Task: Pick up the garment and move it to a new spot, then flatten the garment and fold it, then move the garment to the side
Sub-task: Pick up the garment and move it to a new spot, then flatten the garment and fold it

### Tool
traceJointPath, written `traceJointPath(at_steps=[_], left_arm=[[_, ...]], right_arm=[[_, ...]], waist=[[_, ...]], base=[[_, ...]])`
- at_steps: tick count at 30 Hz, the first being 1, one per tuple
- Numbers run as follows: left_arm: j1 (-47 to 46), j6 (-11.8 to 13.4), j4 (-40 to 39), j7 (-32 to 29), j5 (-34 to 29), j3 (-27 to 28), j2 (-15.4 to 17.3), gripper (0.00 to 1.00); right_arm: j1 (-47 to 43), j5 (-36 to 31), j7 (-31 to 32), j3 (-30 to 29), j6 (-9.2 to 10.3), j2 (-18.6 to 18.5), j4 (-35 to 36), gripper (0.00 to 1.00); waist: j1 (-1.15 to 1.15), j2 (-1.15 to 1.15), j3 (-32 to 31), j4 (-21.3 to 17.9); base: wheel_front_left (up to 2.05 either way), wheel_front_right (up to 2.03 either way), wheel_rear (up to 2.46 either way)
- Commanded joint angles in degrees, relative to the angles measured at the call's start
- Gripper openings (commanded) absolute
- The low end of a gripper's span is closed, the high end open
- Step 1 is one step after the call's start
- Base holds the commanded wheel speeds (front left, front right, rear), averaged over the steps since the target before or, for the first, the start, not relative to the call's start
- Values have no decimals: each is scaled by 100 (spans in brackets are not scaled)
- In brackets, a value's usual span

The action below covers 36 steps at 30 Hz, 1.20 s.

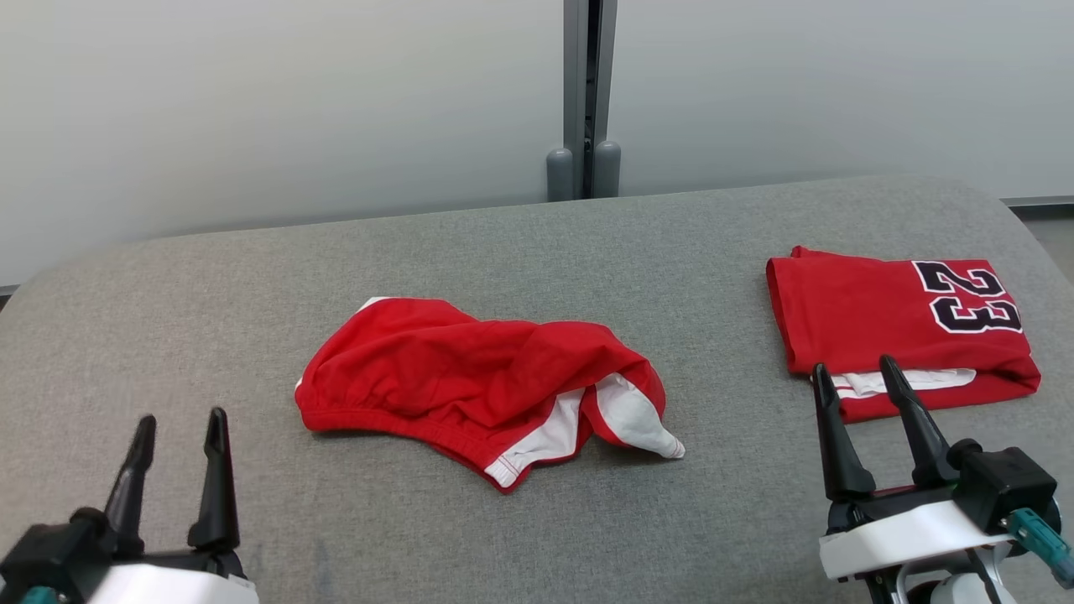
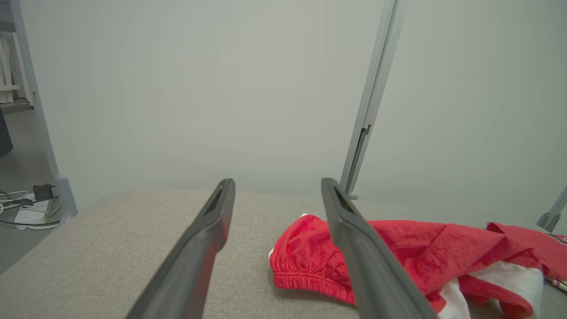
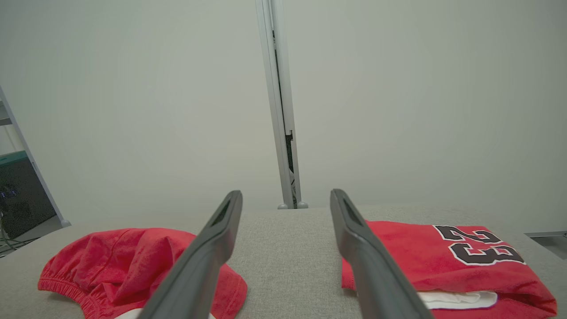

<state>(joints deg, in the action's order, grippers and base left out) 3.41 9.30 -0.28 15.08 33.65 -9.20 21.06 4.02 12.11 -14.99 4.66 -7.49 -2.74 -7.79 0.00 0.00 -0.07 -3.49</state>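
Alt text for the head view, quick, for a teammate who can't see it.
Crumpled red shorts with white trim lie centred on a grey fabric table; a folded red jersey numbered 23 sits to the right. The left gripper and right gripper stand open at the bottom corners, holding nothing.

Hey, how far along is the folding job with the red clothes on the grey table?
Looks done: the red number 23 jersey lies folded at the right side of the grey fabric-covered table. In hand: nothing; the left gripper and right gripper hover open and empty. Left: the crumpled red-and-white shorts at the centre need picking up, moving, flattening, folding and setting aside.
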Motion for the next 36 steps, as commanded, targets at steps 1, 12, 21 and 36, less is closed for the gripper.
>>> traceJointPath(at_steps=[1, 12, 21, 36], left_arm=[[154, -147, 93, 5, -206, 127, -188, 100], [125, -719, 454, 6, -776, 532, -782, 100], [81, -1011, 599, 6, -1057, 813, -1036, 100], [-384, -1613, 1398, -2039, -90, -253, -1350, 100]], right_arm=[[-68, 22, -27, 19, -1, -32, -18, 100], [98, -1, -26, 172, -1, -33, -150, 100], [115, -46, -27, 198, -1, -33, -166, 100], [261, -90, -27, 234, -1, -34, -262, 100]], waist=[[0, 0, 5, 10], [0, 0, 17, 32], [0, 0, 24, 13], [0, 0, 45, -256]], base=[[0, 0, 0], [0, 0, 0], [0, 0, 0], [0, 0, 0]])
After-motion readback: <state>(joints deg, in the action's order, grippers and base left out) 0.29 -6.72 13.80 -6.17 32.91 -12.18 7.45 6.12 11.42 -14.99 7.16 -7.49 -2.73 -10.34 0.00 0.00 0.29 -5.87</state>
